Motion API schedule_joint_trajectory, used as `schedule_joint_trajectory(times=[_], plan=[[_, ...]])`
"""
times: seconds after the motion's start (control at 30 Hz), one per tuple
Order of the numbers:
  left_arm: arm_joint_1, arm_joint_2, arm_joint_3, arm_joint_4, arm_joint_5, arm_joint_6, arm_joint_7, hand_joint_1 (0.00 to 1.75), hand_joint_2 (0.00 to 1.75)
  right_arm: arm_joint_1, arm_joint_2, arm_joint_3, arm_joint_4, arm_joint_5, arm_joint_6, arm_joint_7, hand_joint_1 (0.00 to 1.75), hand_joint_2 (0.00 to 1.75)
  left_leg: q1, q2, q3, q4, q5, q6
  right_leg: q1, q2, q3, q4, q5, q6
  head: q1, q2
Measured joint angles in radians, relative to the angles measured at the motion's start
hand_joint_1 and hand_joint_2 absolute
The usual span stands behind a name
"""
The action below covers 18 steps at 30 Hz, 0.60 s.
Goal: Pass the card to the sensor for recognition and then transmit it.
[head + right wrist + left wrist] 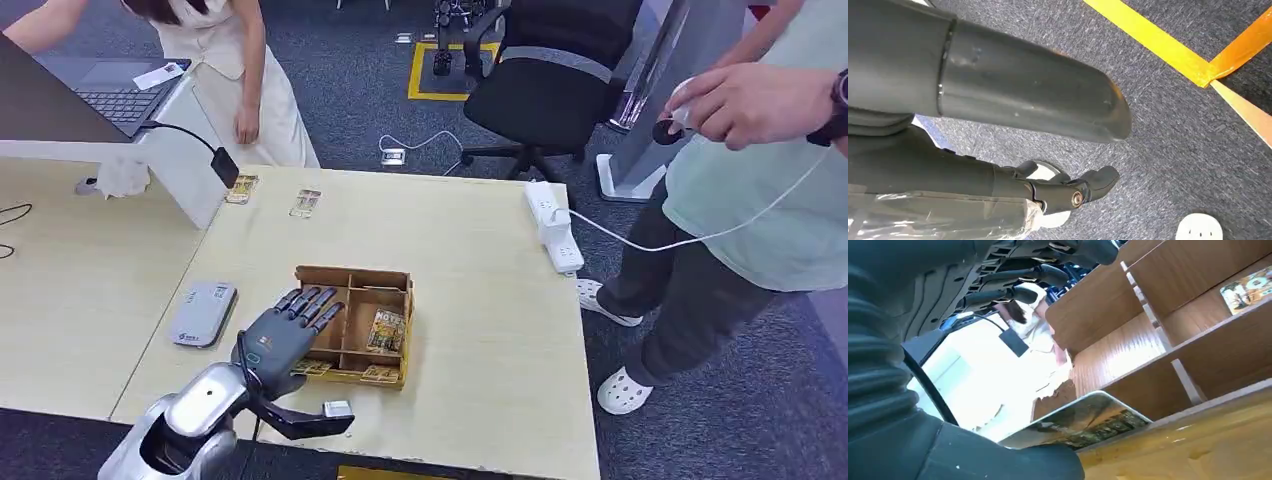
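A wooden divided box (352,275) sits near the table's front edge, with a picture card (388,330) in a middle compartment and other cards (380,373) along its front row. My left hand (285,335) hovers over the box's left side with fingers spread and the thumb stretched out in front of the box. It grips nothing. In the left wrist view a glossy card (1083,420) lies at the box's front wall (1168,390), just beyond my thumb. A flat grey sensor device (203,313) lies on the table left of the box. My right hand (998,100) hangs over the carpet, holding nothing.
Two loose cards (242,188) (305,203) lie at the table's far edge near a black module on a cable (223,166). A white power strip (555,225) sits at the right edge. One person stands at the right holding a cable; another stands behind by a laptop (110,95).
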Motion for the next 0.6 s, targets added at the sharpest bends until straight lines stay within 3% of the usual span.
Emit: schedule_joint_trajectory(times=[0.6], plan=[[0.0,-0.005,0.008,0.0,0.003,0.0,-0.002,0.0,1.75,0.0,0.0,0.0,0.0,0.0,0.0,0.0,0.0,0.0,0.0,0.0,0.0,0.0,0.0,0.0,0.0,0.0,0.0,0.0,0.0,0.0,0.0,0.0]])
